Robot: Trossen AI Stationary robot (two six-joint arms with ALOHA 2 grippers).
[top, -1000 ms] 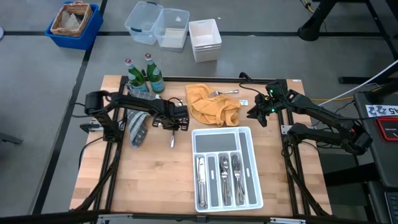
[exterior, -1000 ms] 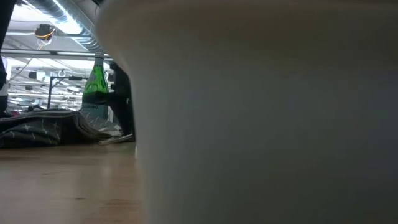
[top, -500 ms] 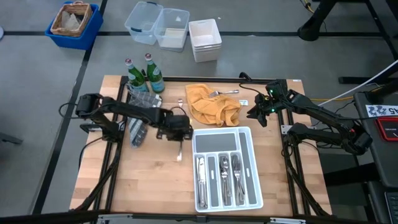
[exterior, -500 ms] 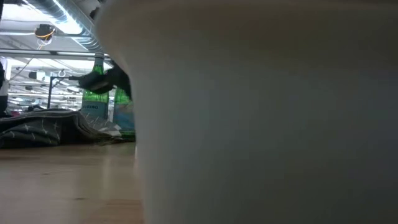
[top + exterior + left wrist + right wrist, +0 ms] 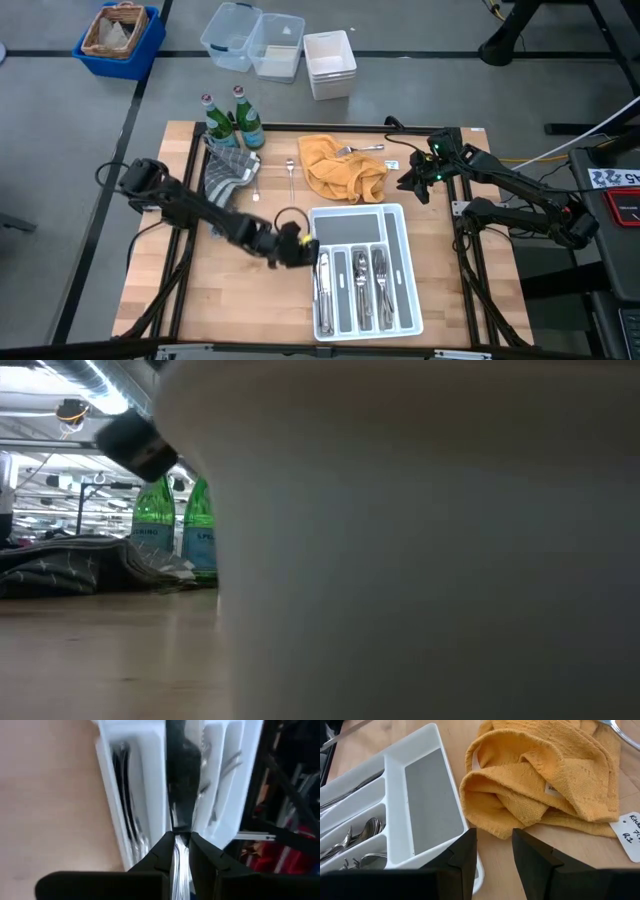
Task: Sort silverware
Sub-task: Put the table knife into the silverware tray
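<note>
Carrying knife point(image 5: 176, 855) pinched in left fingers point(image 5: 159, 854) over white tray point(image 5: 398, 222) edge, 9 o'clock side | right fingers point(image 5: 462, 854) spread, idle near yellow cloth point(image 5: 540, 775), desk 3 o'clock | risk: blade striking divider, landing outside knife slot.

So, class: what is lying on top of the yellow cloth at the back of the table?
One piece of silverware, apparently a fork, lies on the yellow cloth, near its back right edge. The cloth is bunched into folds, so anything lying inside or underneath it is covered and cannot be seen.
</note>
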